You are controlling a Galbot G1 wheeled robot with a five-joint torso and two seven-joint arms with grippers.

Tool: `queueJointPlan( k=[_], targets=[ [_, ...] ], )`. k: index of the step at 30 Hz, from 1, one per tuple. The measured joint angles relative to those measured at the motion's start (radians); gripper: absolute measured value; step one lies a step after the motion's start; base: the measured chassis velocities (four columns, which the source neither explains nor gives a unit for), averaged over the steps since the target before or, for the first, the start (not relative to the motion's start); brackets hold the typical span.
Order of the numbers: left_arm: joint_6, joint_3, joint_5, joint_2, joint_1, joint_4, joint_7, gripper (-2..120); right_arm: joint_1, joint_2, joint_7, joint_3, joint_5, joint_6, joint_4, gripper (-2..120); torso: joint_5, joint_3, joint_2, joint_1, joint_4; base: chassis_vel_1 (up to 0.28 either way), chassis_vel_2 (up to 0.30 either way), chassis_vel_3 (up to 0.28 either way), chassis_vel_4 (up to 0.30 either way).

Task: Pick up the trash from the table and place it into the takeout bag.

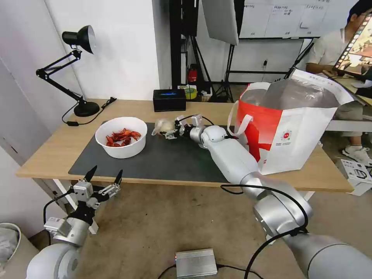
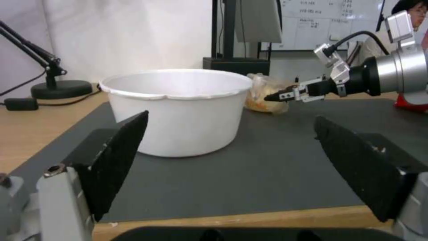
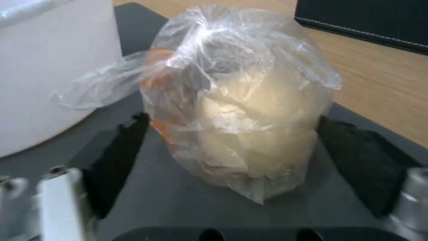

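At the far left my left gripper (image 1: 104,176) hovers just in front of the near edge of the table (image 1: 46,151), a little above its top, its black fingers (image 2: 118,160) spread wide and holding nothing; I judge it is parked there so it stays clear of the work while facing the mat. Just beyond it on the dark grey mat (image 1: 162,162) sits the white bowl (image 1: 121,136) with red crayfish shells, upright, near the mat's left end, within easy reach of that waiting arm. Further right, near the mat's back edge, lies the clear baggie (image 1: 164,126) with its beige lump, and my right gripper (image 1: 173,131) has its fingers open on either side of it, the pads (image 3: 118,160) flanking the plastic low down where the lump is widest; whether they touch the film yet I cannot tell. I judge the low approach is meant to catch the solid lump rather than the loose knotted top. Behind it stands a black box (image 1: 169,99), which is not trash. At the right end the takeout bag (image 1: 286,131) stands upright with its mouth open, foil lining showing, ready to receive things; it bears a small round red logo with tiny print beneath that I cannot read.
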Motion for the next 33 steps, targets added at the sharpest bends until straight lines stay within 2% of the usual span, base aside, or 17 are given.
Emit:
queueJointPlan(
  k=[2, 3, 6, 7, 10, 11, 16, 17, 20, 21, 26, 31, 33],
  targets=[
    [0.0, 0.0, 0.004, -0.004, 0.002, -0.001, 0.0, 100, -0.004, 0.0, 0.003, 0.005, 0.001, 0.0, -0.002, 82, 0.0, 0.0, 0.0, 0.0, 0.0, 0.0, 0.0, 0.0, 0.0],
    [0.0, 0.0, 0.004, -0.004, 0.002, -0.001, 0.0, 100, -0.004, 0.0, 0.003, 0.005, 0.001, 0.0, -0.002, 82, 0.0, 0.0, 0.0, 0.0, 0.0, 0.0, 0.0, 0.0, 0.0],
    [0.0, 0.0, 0.005, -0.004, 0.003, -0.001, 0.0, 100, -0.01, 0.0, 0.006, 0.009, 0.002, 0.0, -0.003, 69, 0.0, 0.0, 0.0, 0.0, 0.0, 0.0, 0.0, 0.0, 0.0],
    [0.0, 0.0, 0.005, -0.004, 0.003, -0.001, 0.0, 100, -0.01, 0.0, 0.006, 0.009, 0.002, 0.0, -0.003, 69, 0.0, 0.0, 0.0, 0.0, 0.0, 0.0, 0.0, 0.0, 0.0],
    [0.0, 0.0, 0.005, -0.002, 0.001, -0.001, 0.0, 100, -0.012, 0.0, 0.008, 0.01, 0.003, 0.0, -0.002, 53, 0.0, 0.0, 0.0, 0.0, 0.0, 0.0, 0.0, 0.0, 0.0],
    [0.0, 0.0, 0.005, -0.002, 0.001, -0.001, 0.0, 100, -0.012, 0.0, 0.008, 0.01, 0.003, 0.0, -0.002, 53, 0.0, 0.0, 0.0, 0.0, 0.0, 0.0, 0.0, 0.0, 0.0],
    [0.0, 0.008, 0.004, 0.0, -0.004, 0.002, -0.001, 100, -0.012, -0.001, 0.016, 0.02, 0.007, 0.0, -0.001, 30, 0.0, 0.0, 0.0, 0.0, 0.0, 0.0, 0.0, 0.0, 0.0],
    [0.0, 0.008, 0.004, 0.0, -0.004, 0.002, -0.001, 100, -0.012, -0.001, 0.016, 0.02, 0.007, 0.0, -0.001, 30, 0.0, 0.0, 0.0, 0.0, 0.0, 0.0, 0.0, 0.0, 0.0],
    [-0.001, 0.008, 0.001, 0.003, -0.005, 0.005, -0.001, 100, -0.014, -0.001, 0.017, 0.022, 0.007, 0.0, -0.002, 15, 0.0, 0.0, 0.0, 0.0, 0.0, 0.0, 0.0, 0.0, 0.0],
    [-0.001, 0.008, 0.001, 0.003, -0.005, 0.005, -0.001, 100, -0.014, -0.001, 0.017, 0.022, 0.007, 0.0, -0.002, 15, 0.0, 0.0, 0.0, 0.0, 0.0, 0.0, 0.0, 0.0, 0.0],
    [-0.002, 0.006, -0.002, 0.004, -0.005, 0.005, -0.002, 100, -0.021, -0.002, 0.022, 0.028, 0.007, 0.0, 0.0, 0, 0.0, 0.0, 0.0, 0.0, 0.0, 0.0, 0.0, 0.0, 0.0],
    [-0.002, 0.003, -0.003, 0.004, -0.003, 0.005, -0.003, 100, -0.028, -0.002, 0.025, 0.035, 0.007, 0.0, 0.004, 0, 0.0, 0.0, 0.0, 0.0, 0.0, 0.0, 0.0, 0.0, 0.0],
    [-0.004, -0.001, -0.023, 0.015, -0.004, 0.006, -0.028, 100, -0.039, -0.005, 0.038, 0.045, 0.037, 0.013, 0.033, 0, 0.0, 0.0, 0.0, 0.0, 0.0, 0.0, 0.0, 0.0, 0.0]
  ],
)
